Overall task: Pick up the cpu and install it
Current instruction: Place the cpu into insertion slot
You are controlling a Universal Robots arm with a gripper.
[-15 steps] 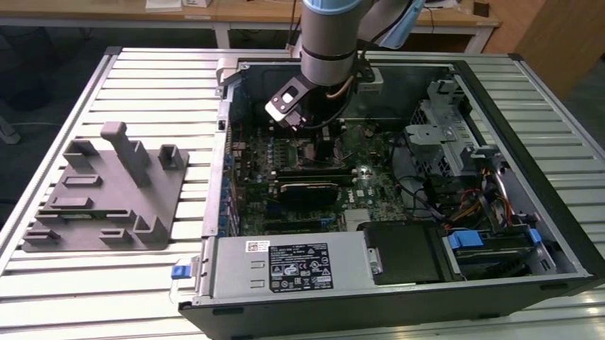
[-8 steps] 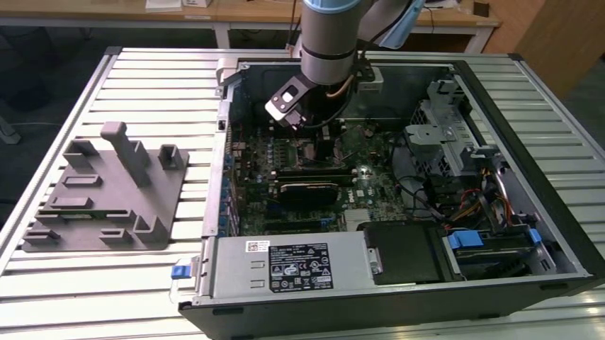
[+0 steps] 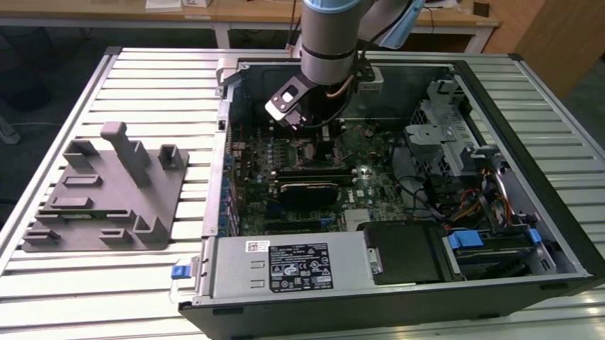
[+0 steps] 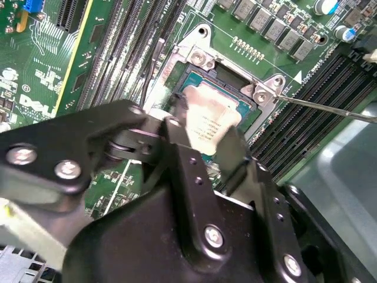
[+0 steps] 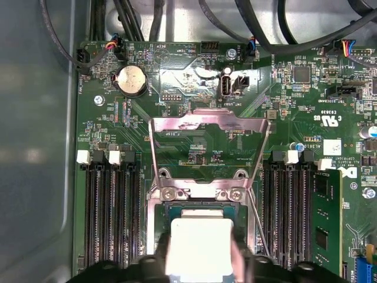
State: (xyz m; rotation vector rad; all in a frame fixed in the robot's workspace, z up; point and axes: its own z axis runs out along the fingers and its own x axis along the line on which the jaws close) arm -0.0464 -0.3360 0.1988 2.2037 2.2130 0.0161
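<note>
The CPU is not gripped by the claw, which is half open around it and closing. The chip is located in the open socket on the MB, inside the PC case. Pickup is judged complete. The load plate is raised & the retention lever is free. Full seating cannot be confirmed. Lock-down is not yet done.
</note>
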